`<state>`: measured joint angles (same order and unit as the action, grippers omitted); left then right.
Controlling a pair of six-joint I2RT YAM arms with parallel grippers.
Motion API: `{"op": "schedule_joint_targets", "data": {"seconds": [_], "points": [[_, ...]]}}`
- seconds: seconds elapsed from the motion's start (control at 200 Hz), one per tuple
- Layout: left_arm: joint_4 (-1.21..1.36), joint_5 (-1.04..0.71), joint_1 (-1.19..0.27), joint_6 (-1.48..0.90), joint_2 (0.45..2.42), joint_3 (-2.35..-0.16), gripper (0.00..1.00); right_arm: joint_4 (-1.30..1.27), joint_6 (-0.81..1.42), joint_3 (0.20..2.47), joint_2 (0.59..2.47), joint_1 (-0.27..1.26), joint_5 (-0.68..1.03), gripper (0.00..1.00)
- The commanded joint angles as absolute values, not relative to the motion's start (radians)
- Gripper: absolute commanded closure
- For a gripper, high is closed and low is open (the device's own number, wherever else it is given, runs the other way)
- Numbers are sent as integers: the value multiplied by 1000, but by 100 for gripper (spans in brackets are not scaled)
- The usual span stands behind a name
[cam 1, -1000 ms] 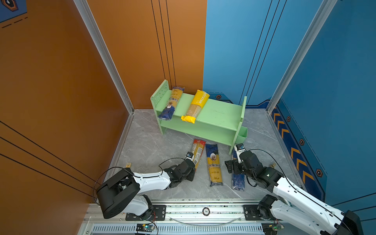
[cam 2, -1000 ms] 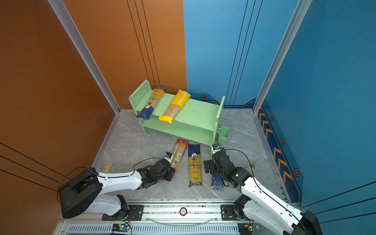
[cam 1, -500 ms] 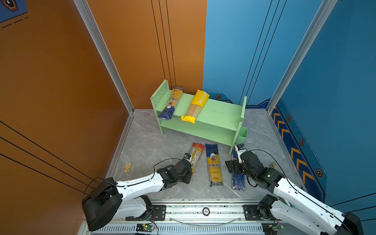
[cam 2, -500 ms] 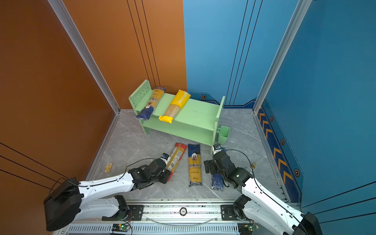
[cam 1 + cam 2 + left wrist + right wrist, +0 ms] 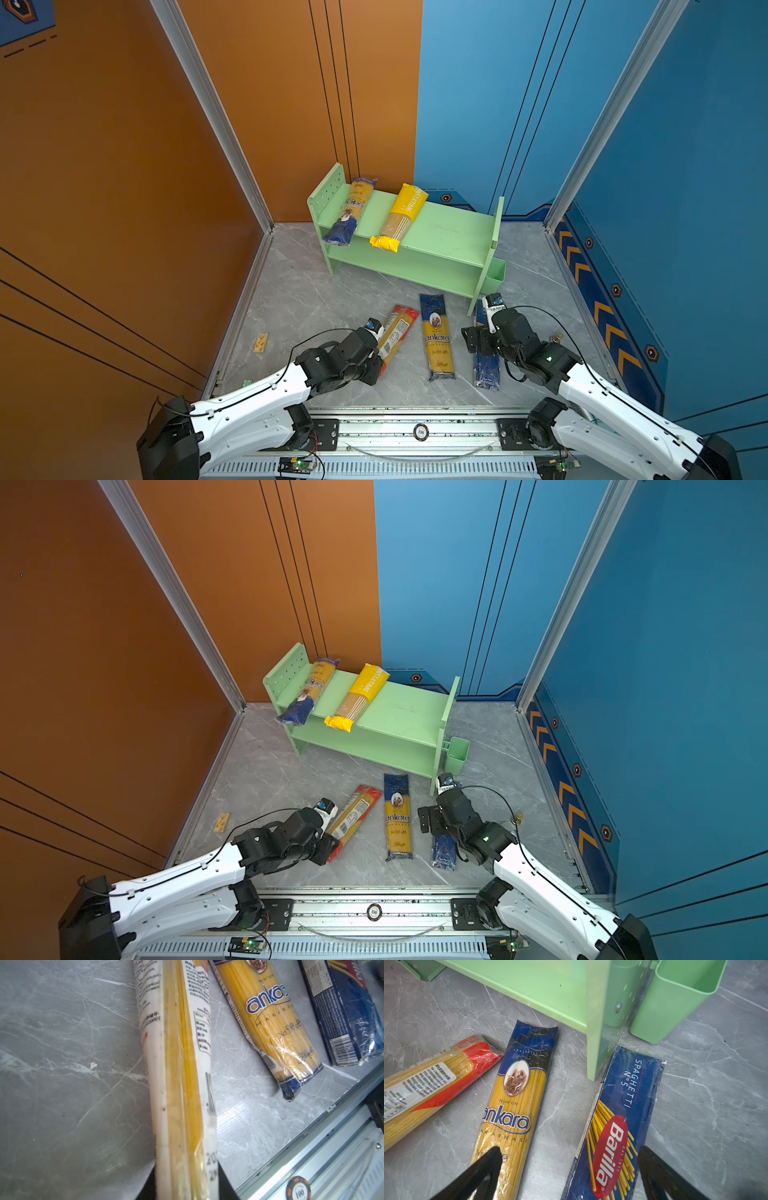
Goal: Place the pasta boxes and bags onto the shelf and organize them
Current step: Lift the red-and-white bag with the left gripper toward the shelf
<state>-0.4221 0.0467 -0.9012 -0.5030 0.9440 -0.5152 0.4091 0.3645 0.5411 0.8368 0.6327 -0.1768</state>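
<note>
Grey marble-patterned floor (image 5: pixel 316 291) covers a small booth. An orange wall (image 5: pixel 124 166) and a blue wall (image 5: pixel 478 104) meet behind the light green shelf (image 5: pixel 440 224). The shelf has two tiers, and a small green bin (image 5: pixel 496 276) hangs on one end.

On the shelf's top tier lie a yellow-and-dark-blue bag (image 5: pixel 353 208), beside the perforated side panel, and a yellow bag (image 5: pixel 401 218) next to it. Both overhang the front edge.

In front of the shelf, two packs lie flat on the floor:
- a second yellow-and-dark-blue bag (image 5: pixel 435 336)
- a dark blue Barilla box (image 5: pixel 485 370), one end just beside the shelf's leg near the bin

The left gripper (image 5: pixel 380 359) is clenched on a red-ended clear bag, at the end farther from the shelf. The right gripper (image 5: pixel 569 1148) is released, jaws spread wide over the Barilla box.

A tiny yellow box (image 5: pixel 261 343) lies well apart from the shelf, near the orange wall. A silver rail (image 5: pixel 457 432) borders the floor's edge farthest from the shelf.
</note>
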Motion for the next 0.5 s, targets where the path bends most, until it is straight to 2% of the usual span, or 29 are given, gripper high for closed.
{"op": "schedule_joint_targets", "data": {"seconds": [0.0, 0.496], "points": [[-369, 63, -893, -506, 899, -594, 100, 400, 377, 529, 838, 624, -155, 0], [-439, 48, -897, -533, 778, -702, 100, 391, 377, 531, 855, 611, -140, 0]]}}
